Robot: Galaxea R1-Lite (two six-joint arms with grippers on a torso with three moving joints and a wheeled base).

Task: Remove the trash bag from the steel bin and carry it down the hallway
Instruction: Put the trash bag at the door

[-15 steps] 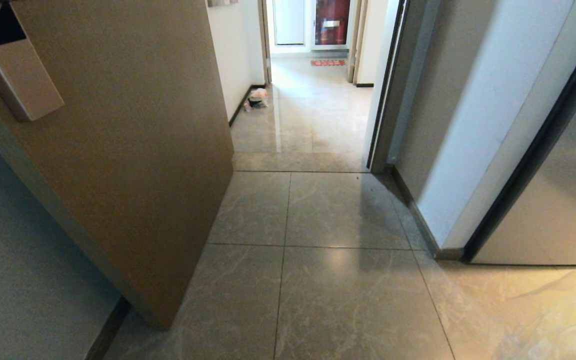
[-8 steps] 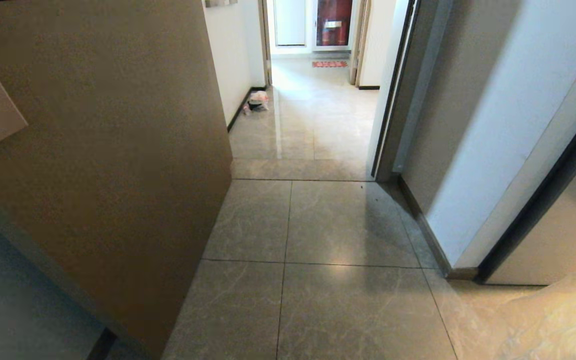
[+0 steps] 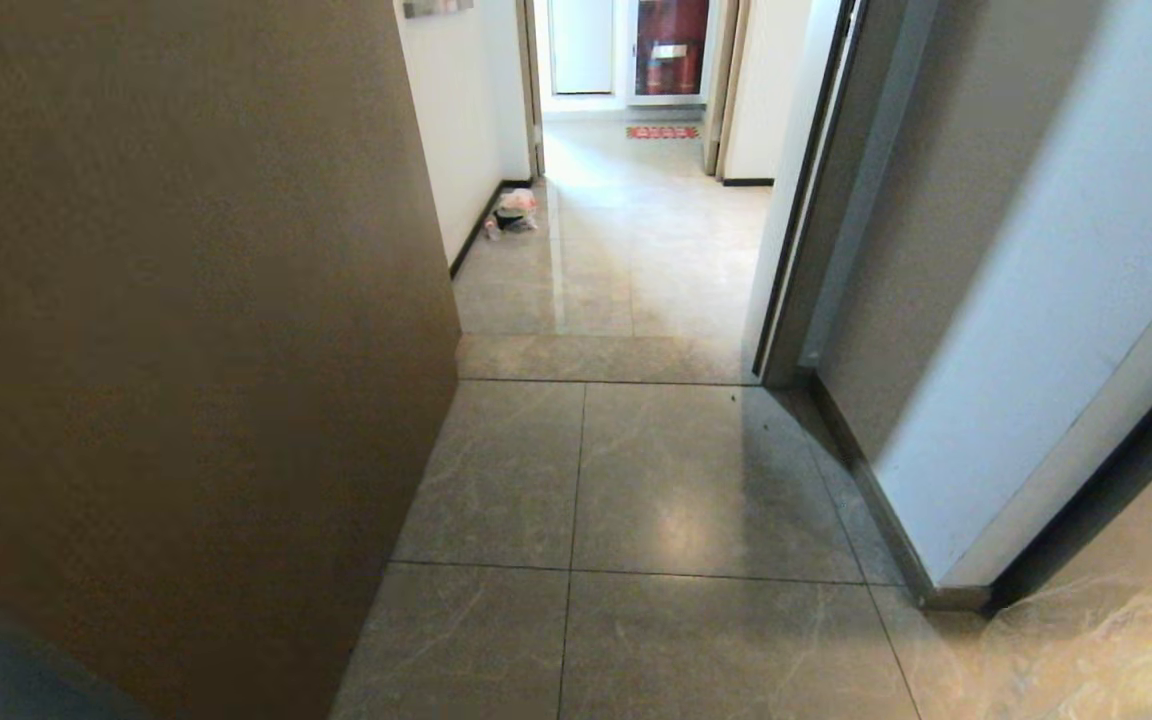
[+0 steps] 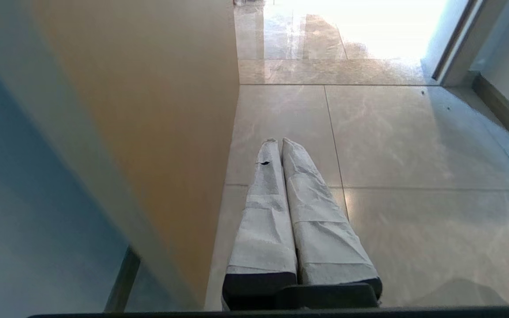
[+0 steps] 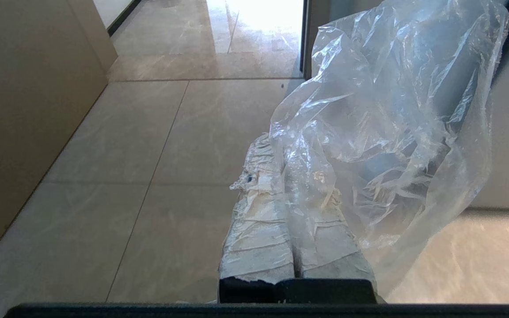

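Note:
The trash bag (image 5: pixel 391 123), clear crinkly plastic, billows up and to one side of my right gripper (image 5: pixel 281 150), whose tape-wrapped fingers are shut on a pinch of it. In the head view only an edge of the trash bag (image 3: pixel 1126 640) shows at the lower right corner. My left gripper (image 4: pixel 279 142) hangs shut and empty over the floor tiles, close beside the brown door. The hallway (image 3: pixel 636 230) of glossy beige tiles runs ahead through the doorway. The steel bin is out of view.
A brown door (image 3: pixel 186 350) fills the left side. A dark door frame (image 3: pixel 796 250) and a white wall (image 3: pixel 1016 330) stand on the right. A small heap of rubbish (image 3: pixel 514 211) lies by the left wall; a red mat (image 3: pixel 662 131) lies at the far end.
The whole view has shifted: the doorway has drawn nearer and the door's handle plate has slid out of the picture at left. Both arms are moving forward.

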